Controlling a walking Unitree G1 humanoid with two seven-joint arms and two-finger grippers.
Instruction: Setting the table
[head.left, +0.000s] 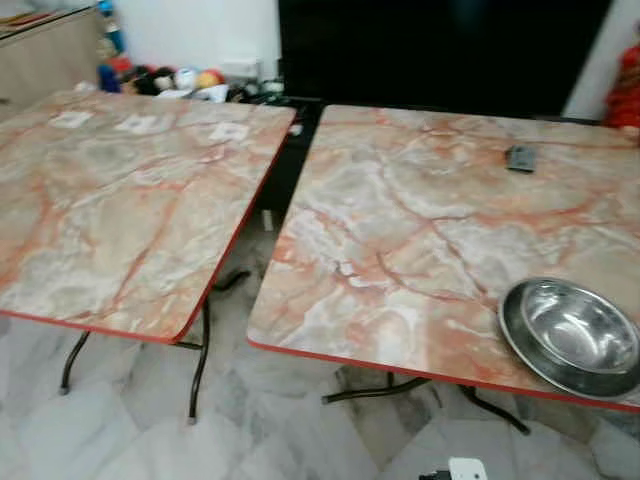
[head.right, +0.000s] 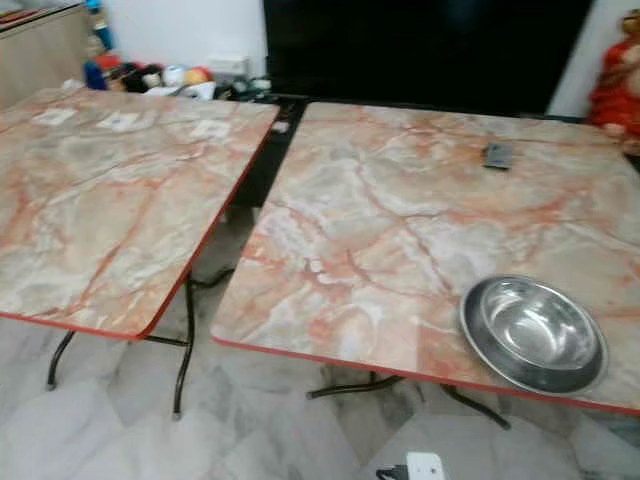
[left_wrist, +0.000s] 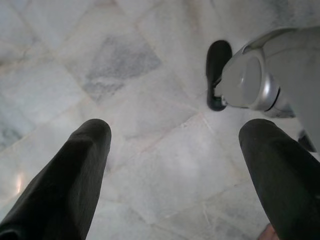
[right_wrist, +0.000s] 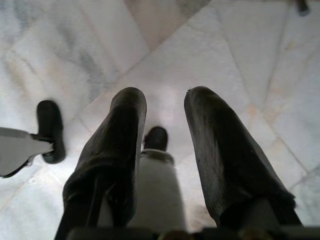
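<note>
A: How are the pincers standing at this moment?

B: The left gripper (left_wrist: 175, 165) is hanging down beside the body with its two black fingers spread wide, and it is holding nothing; it is looking at the marble floor (left_wrist: 125, 75). The right gripper (right_wrist: 165, 150) is hanging the same way, its fingers a little apart and empty, over the robot's own foot.

A: And where is the thing for the table?

B: A steel bowl (head.left: 570, 335) is sitting on the right table (head.left: 400, 240), close to the near edge at its right corner. A small dark object (head.left: 520, 158) is lying farther back on that table; I cannot tell what it is. The left table (head.left: 120, 200) is carrying some pale paper squares (head.left: 140, 123) near its far side.

A: So which step is in hand?

B: I am judging that the robot is approaching, with no reaching begun. The next move is asking for an arm, probably the right one, to rise over the rim of the bowl
</note>
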